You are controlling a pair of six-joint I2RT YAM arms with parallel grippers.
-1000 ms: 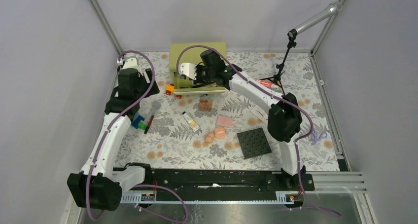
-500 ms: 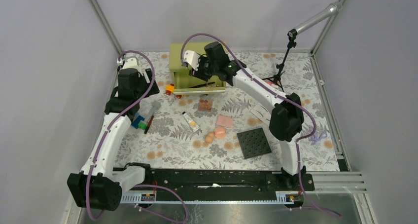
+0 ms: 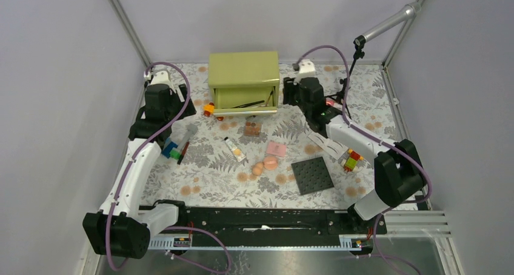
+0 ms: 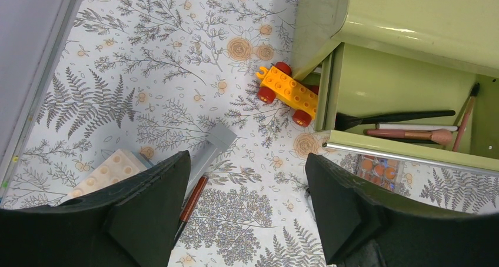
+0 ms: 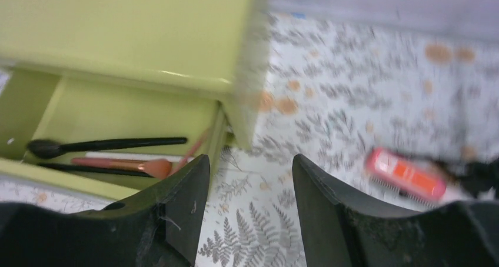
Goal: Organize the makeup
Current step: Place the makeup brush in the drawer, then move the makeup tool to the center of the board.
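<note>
Tabletop: red tube near right hand

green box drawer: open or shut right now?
Open. The drawer sticks out from the green box, and brushes lie visible inside it.

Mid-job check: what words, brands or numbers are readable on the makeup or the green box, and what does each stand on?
No text can be read in any view.
pink-red tube: blurred, any print is unreadable.
cream tube: too small to tell.
green drawer box: plain faces, no label showing.
</note>
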